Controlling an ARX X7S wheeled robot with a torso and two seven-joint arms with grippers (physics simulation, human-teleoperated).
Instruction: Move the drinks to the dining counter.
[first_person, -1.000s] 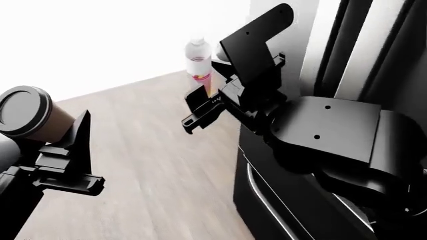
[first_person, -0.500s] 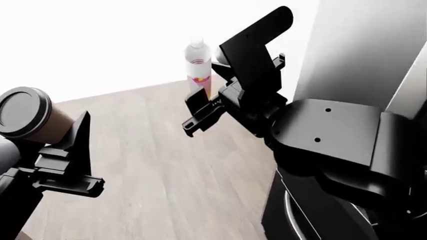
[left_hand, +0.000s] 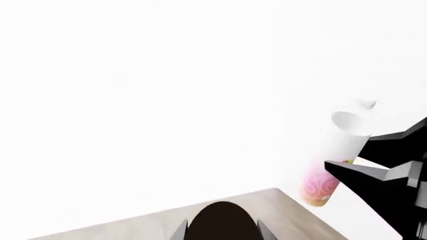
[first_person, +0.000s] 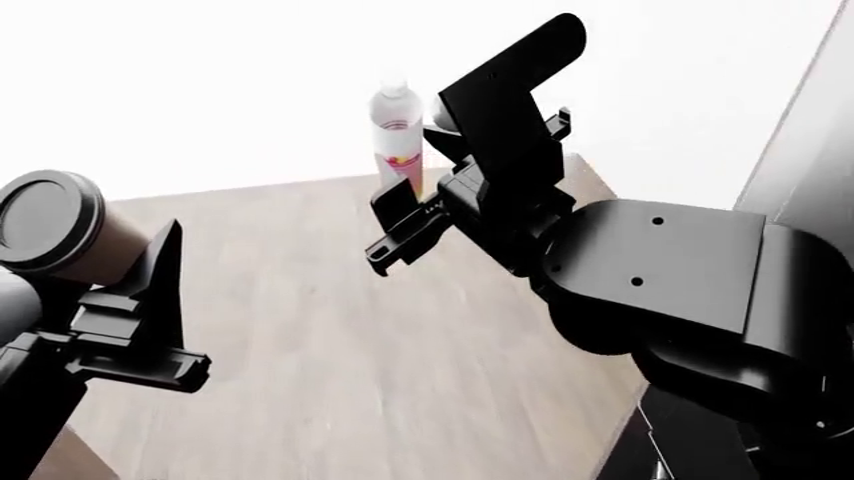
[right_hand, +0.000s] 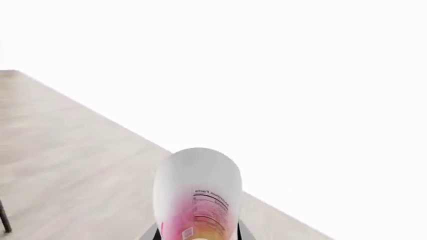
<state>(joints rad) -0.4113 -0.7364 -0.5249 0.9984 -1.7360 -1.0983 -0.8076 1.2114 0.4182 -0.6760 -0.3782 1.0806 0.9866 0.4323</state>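
— What have you got in each claw?

— My left gripper (first_person: 127, 290) is clamped on the brown paper coffee cup (first_person: 64, 232), black lid up, held over the wood floor (first_person: 334, 330).

— And the right?

— My right gripper (first_person: 420, 200) is closed around the pink-labelled bottle (first_person: 398, 140), upright, also above the floor, with a bright white wall behind it.

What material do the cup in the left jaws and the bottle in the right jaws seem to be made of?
The coffee cup looks like matte brown paper, with a black lid that seems plastic, having a faint sheen on the rim. The bottle looks like clear plastic: see-through above a glossy pink printed label.
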